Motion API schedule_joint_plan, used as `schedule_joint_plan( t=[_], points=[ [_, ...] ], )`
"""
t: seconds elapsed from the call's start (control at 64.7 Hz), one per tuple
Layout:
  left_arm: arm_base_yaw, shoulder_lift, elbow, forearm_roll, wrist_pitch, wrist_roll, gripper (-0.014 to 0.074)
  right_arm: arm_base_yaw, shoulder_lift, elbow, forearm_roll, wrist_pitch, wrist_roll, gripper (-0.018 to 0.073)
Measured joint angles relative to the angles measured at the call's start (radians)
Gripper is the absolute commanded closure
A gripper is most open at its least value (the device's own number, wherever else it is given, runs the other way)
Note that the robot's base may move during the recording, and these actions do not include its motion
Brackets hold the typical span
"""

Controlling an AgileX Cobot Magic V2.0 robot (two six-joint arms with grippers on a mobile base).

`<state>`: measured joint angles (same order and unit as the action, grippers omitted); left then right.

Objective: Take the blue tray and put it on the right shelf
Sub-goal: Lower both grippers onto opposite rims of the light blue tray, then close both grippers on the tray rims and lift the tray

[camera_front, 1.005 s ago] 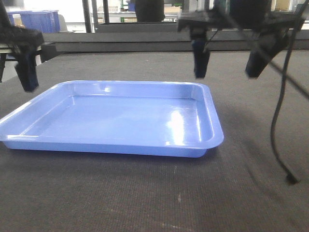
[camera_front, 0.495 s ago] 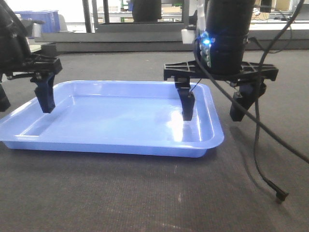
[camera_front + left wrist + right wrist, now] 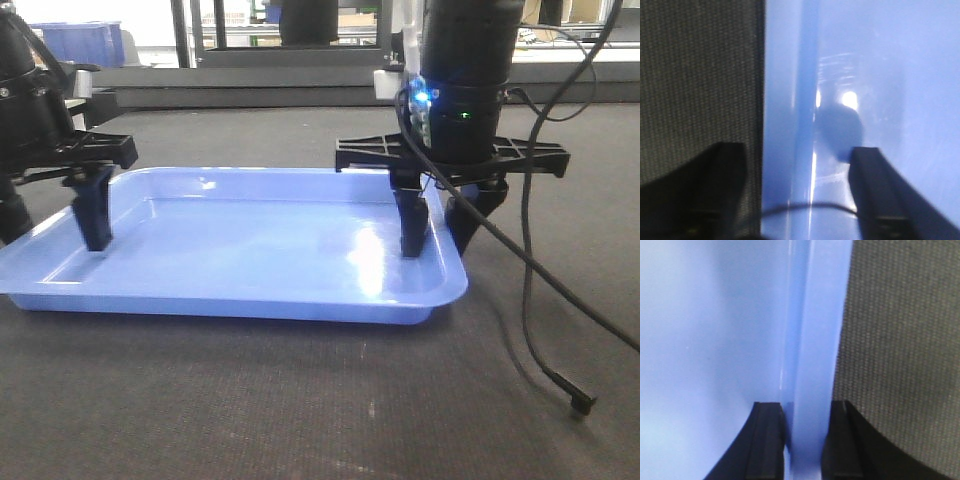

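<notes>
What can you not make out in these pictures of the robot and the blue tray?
Right shelf: no view shows it clearly; arms block the front view's background.
Blue tray rim detail: both wrist views, blurred close-up.
Left hand, outer finger: front view, cut by the left edge.

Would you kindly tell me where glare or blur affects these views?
Front view: sharp, bright glare on the blue tray near the right gripper. Left wrist view: soft focus, small hotspot by the rim, left gripper blurred. Right wrist view: mildly blurred, no glare.
</notes>
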<state>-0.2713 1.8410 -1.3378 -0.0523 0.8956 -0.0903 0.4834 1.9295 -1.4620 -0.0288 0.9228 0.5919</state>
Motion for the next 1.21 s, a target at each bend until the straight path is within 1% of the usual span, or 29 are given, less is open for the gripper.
schedule_joint_plan(
  t=[0.062, 0.124, 0.217, 0.402, 0.588, 0.742, 0.866, 0.99, 1.067, 1.206],
  points=[
    [0.000, 0.000, 0.000, 0.003, 0.002, 0.000, 0.0663, 0.000, 0.000, 0.000, 0.001, 0.000, 0.000, 0.0503],
    [0.000, 0.000, 0.000, 0.004, 0.005, 0.000, 0.0615, 0.000, 0.000, 0.000, 0.001, 0.003, 0.000, 0.0503],
    [0.000, 0.000, -0.002, 0.002, 0.012, 0.000, 0.0645, 0.000, -0.003, 0.000, 0.001, 0.005, 0.000, 0.0503],
    [0.000, -0.033, -0.002, -0.023, 0.057, -0.005, 0.0644, -0.001, -0.074, 0.000, -0.017, 0.039, 0.001, 0.0503],
    [0.000, -0.165, -0.002, -0.051, 0.103, -0.009, 0.0643, 0.017, -0.213, 0.000, -0.078, 0.097, 0.001, 0.0503],
    [-0.016, -0.293, -0.002, -0.068, 0.171, -0.017, 0.0638, 0.061, -0.329, 0.000, -0.132, 0.160, 0.002, 0.0503],
    [-0.060, -0.386, -0.002, -0.046, 0.213, -0.052, 0.0638, 0.074, -0.401, 0.000, -0.141, 0.206, -0.002, 0.0503],
    [-0.130, -0.459, -0.002, -0.012, 0.243, -0.121, 0.0638, 0.075, -0.455, 0.000, -0.149, 0.254, -0.025, 0.0503],
    [-0.178, -0.484, -0.014, 0.015, 0.287, -0.166, 0.0638, 0.075, -0.487, 0.004, -0.149, 0.286, -0.048, 0.0503],
    [-0.237, -0.489, -0.069, 0.052, 0.338, -0.201, 0.0638, 0.075, -0.539, 0.042, -0.153, 0.299, -0.055, 0.0503]
  ],
)
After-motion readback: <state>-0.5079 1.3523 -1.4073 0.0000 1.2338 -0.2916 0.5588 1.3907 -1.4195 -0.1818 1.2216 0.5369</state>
